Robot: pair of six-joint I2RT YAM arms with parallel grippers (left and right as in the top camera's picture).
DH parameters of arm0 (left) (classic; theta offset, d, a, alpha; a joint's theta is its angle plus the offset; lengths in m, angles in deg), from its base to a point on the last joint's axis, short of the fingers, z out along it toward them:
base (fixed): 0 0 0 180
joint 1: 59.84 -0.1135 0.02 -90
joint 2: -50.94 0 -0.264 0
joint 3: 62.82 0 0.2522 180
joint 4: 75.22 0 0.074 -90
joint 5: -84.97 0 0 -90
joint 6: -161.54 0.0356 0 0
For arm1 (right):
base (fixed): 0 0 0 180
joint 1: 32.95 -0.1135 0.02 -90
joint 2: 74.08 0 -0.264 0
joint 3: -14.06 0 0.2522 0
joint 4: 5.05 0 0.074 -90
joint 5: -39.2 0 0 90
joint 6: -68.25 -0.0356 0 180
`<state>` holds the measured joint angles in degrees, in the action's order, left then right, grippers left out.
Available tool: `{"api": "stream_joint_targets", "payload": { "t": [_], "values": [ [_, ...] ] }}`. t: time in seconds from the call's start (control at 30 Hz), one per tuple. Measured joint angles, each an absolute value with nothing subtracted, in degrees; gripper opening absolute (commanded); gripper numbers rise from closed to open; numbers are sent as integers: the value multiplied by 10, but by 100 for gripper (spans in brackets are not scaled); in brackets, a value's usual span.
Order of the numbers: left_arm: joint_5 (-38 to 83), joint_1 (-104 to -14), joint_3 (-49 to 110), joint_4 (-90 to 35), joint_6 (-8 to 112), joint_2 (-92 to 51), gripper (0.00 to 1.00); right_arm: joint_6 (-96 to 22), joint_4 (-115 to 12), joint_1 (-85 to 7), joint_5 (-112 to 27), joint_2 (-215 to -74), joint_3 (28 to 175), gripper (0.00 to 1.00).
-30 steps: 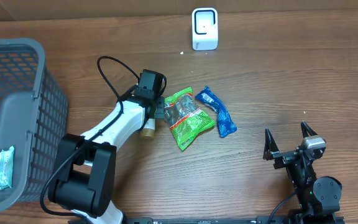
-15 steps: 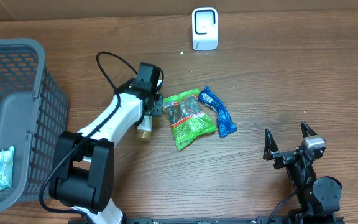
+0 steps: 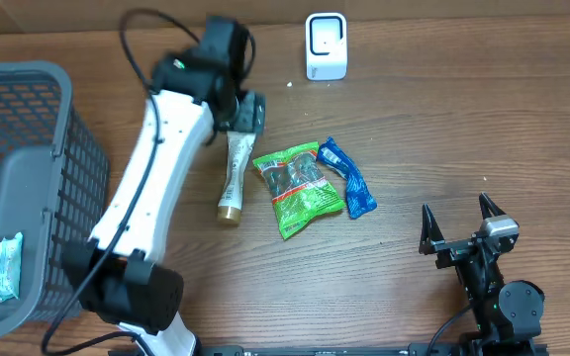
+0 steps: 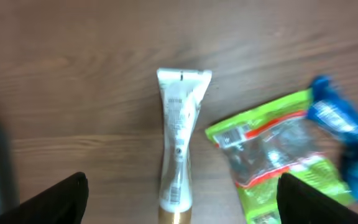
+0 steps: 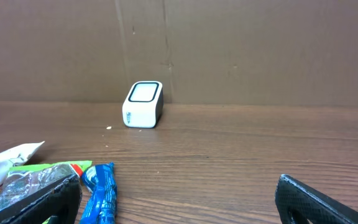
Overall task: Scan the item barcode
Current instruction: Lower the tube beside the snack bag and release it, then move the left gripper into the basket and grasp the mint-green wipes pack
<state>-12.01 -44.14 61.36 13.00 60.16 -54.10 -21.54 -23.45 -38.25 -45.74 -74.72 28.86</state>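
Tube lies flat on the bench, gold cap toward my base and crimped end toward the scanner, with the pouch just beside it. My left tool hangs above the crimped end, fingers apart and holding nothing. Print that may be the barcode faces up along the tube. To grip it well, I judge I should come down over the middle, close across the narrow width without catching the pouch, then lift and turn the printed face to the scanner's window. My right tool sits well apart, fingers wide, empty.
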Motion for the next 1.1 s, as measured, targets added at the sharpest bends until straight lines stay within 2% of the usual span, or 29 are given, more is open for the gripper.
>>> {"api": "stream_joint_targets", "payload": {
  "t": [0.2, 0.4, 0.7, 0.93, 1.1],
  "values": [
    [-124, -474, 808, 269, 602, -533, 83, -216, -235, -382, -457, -747, 289, 100],
    [-134, -577, 847, 351, 609, -494, 82, -216, -235, -382, -457, -747, 289, 100],
    [-122, -791, 778, 350, 635, -382, 83, -215, -235, -382, -457, -747, 289, 100],
    [-84, -1013, 701, 281, 654, -311, 85, -216, -235, -382, -457, -747, 289, 100],
    [-67, -1078, 651, 204, 658, -320, 88, -215, -235, -382, -457, -747, 289, 100]
  ]
}}
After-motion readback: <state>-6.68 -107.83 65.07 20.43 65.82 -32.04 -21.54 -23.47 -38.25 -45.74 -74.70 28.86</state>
